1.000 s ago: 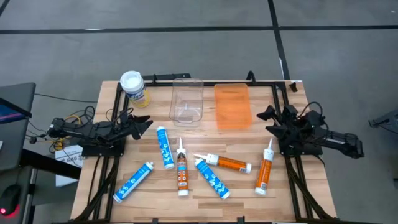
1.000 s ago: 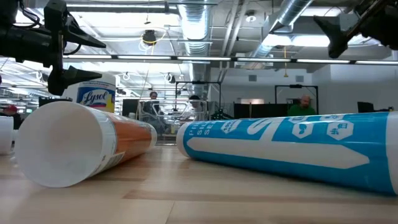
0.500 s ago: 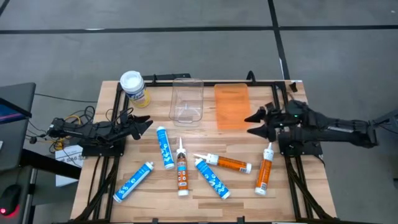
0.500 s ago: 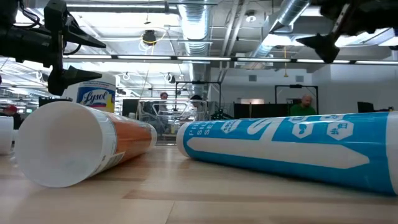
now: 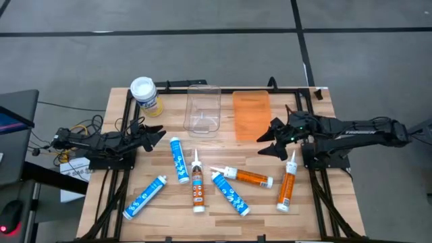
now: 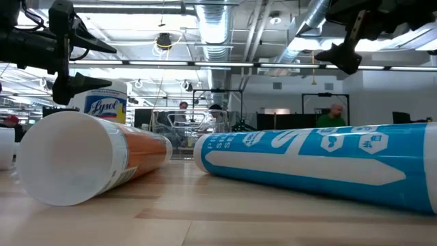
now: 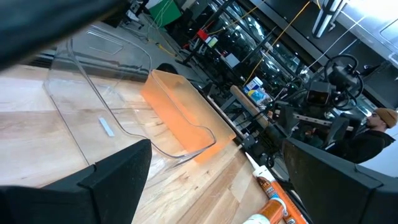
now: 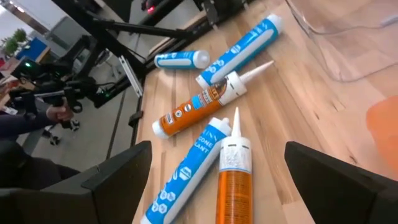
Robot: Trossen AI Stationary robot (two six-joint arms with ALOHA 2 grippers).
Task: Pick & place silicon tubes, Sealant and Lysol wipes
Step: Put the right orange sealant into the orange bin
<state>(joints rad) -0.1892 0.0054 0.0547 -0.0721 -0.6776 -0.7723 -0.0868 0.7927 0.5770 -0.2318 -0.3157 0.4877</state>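
Several sealant and silicone tubes lie flat on the wooden table: blue ones (image 5: 179, 159), (image 5: 146, 196), (image 5: 229, 192) and orange ones (image 5: 197, 183), (image 5: 248, 177), (image 5: 288, 183). The Lysol wipes (image 5: 144, 94) canister stands upright on its base at the far left corner. My right gripper (image 5: 270, 140) is open and empty above the table, beside the near edge of the orange bin (image 5: 252, 115); its wrist view looks down on an orange tube (image 8: 233, 180) and a blue tube (image 8: 186, 174). My left gripper (image 5: 154, 133) is open and empty at the table's left side.
A clear plastic bin (image 5: 203, 110) and the orange bin stand side by side at the far middle of the table. A black frame (image 5: 229, 86) runs along the far and side edges. Bare wood lies between the bins and the tubes. People show in the room behind.
My right gripper has reached out from the table's right edge toward the left and slightly toward the near edge, and now hangs near the orange bin's near right corner. It stays open. The tubes, bins and canister have not moved.
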